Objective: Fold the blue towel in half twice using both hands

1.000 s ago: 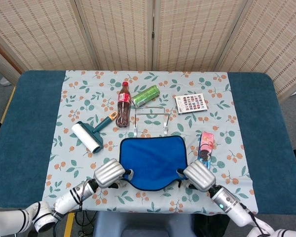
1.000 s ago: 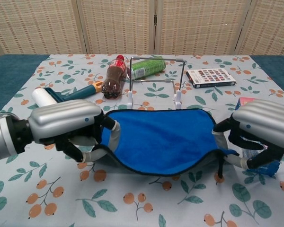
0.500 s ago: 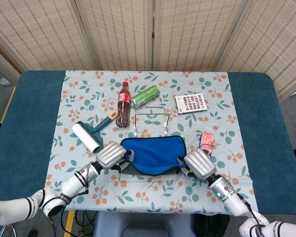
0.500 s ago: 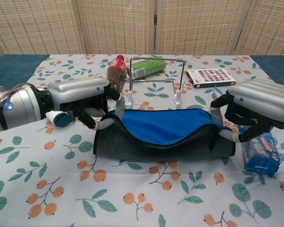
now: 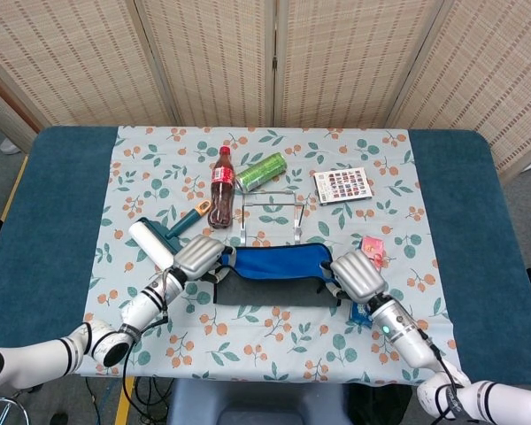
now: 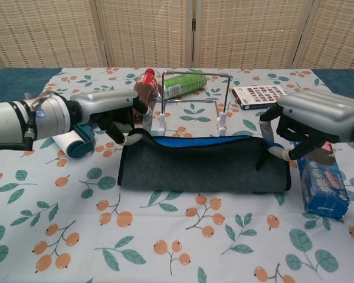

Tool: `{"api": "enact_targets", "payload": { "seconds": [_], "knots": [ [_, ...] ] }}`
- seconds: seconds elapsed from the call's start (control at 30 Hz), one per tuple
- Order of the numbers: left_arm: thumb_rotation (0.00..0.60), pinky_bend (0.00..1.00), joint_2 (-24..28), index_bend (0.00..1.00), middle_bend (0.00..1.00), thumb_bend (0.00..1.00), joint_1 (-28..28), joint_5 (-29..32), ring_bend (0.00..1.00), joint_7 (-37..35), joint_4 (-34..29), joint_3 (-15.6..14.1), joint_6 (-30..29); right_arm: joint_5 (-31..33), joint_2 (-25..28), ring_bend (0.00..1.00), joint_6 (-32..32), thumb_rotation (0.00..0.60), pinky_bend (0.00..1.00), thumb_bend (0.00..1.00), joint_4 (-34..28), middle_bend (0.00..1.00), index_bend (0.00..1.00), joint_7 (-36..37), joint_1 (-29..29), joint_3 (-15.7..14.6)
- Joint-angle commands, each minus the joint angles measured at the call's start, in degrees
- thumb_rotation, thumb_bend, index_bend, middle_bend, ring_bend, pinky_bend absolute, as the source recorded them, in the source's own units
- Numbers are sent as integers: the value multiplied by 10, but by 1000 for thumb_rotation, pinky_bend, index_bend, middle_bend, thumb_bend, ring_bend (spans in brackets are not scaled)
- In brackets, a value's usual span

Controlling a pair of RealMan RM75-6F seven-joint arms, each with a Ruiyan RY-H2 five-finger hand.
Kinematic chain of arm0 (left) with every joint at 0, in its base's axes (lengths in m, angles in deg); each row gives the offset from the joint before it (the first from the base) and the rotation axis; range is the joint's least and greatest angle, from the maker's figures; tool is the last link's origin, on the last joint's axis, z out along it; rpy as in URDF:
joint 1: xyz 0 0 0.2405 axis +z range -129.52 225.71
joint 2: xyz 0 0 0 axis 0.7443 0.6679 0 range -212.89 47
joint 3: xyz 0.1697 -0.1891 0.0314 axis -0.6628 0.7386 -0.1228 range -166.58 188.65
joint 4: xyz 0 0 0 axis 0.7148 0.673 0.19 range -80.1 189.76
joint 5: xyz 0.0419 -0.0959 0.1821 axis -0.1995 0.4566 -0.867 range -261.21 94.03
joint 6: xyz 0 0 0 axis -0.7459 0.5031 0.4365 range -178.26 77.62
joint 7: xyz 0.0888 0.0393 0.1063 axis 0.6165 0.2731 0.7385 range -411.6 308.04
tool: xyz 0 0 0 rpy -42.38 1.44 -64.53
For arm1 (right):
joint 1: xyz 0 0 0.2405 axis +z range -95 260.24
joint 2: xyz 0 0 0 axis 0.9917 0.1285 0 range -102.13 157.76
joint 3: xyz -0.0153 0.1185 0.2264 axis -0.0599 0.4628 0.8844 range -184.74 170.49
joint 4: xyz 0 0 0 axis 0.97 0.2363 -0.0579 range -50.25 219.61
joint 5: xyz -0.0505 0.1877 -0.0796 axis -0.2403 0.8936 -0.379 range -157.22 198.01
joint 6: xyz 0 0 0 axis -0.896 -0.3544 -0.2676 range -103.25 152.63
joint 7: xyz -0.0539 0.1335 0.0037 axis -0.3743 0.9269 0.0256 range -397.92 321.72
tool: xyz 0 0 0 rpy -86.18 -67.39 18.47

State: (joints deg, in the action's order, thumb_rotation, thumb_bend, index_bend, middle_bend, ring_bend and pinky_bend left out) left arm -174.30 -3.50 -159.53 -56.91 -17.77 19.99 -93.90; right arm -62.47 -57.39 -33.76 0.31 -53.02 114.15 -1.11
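Surface: table (image 5: 53, 221) with dark blue top, overlaid by a floral cloth (image 5: 398, 159) printed with leaves and orange fruit.
Backdrop: woven folding screens (image 5: 274, 53) stand behind the far edge.
Blue towel (image 6: 203, 168): lies near the front centre of the cloth, folded over once so its grey underside faces up; a blue strip shows along the far edge.
Left hand (image 6: 109, 115): fingers pinch the towel's far left corner.
Right hand (image 6: 310, 121): fingers curl onto the towel's far right corner, grasping it.
Wire rack (image 6: 194, 100): upright just behind the towel.
Cola bottle (image 5: 221, 188): lying on the cloth, left of the rack.
Green can (image 5: 262, 171): on its side, beyond the rack.
Lint roller (image 5: 156, 243): left of the towel, partly hidden by the left hand in the chest view.
Card box (image 5: 342, 185): flat at far right of the rack.
Snack packet (image 6: 320, 180): beside the towel's right end, its top hidden under the right hand; print not legible.
Open room: bare cloth in front of the towel up to the near edge; blue table margins at both sides.
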Motion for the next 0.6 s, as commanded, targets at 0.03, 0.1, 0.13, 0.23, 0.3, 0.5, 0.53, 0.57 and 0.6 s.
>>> {"api": "enact_targets", "payload": {
  "seconds": [0.03,0.1,0.13,0.23,0.3,0.5,0.53,0.57,0.6],
  "knots": [
    [600,1000,-10,636,1000,546,-8,21,907,11,16,8,15,10,-6,902,6,600,1000,583,8,920,664,-12,7,5],
    [600,1000,-15,635,1000,545,-12,34,907,17,27,11,25,17,-11,902,9,600,1000,584,14,920,664,-19,11,7],
    [600,1000,-17,635,1000,546,-14,39,907,20,32,12,29,21,-12,902,11,600,1000,583,16,920,664,-22,12,8],
    [600,1000,-26,633,1000,545,-21,56,907,31,50,17,40,35,-18,902,19,600,1000,583,25,919,664,-38,18,11],
    [600,1000,-33,632,1000,545,-24,69,907,36,61,20,47,44,-23,902,22,600,1000,583,30,918,664,-47,22,13],
    [600,1000,-44,607,1000,541,-30,99,903,58,80,24,57,54,-34,901,25,600,1000,583,45,918,664,-58,32,16],
    [600,1000,-45,595,1000,539,-30,103,901,61,80,24,58,54,-35,901,26,600,1000,583,48,918,664,-58,33,16],
    [600,1000,-45,581,1000,536,-31,108,899,66,80,24,60,54,-38,901,26,600,1000,583,52,918,664,-59,35,15],
    [600,1000,-44,571,1000,534,-31,111,896,68,79,24,62,54,-39,901,26,600,1000,583,55,918,664,-59,36,15]
  ]
}}
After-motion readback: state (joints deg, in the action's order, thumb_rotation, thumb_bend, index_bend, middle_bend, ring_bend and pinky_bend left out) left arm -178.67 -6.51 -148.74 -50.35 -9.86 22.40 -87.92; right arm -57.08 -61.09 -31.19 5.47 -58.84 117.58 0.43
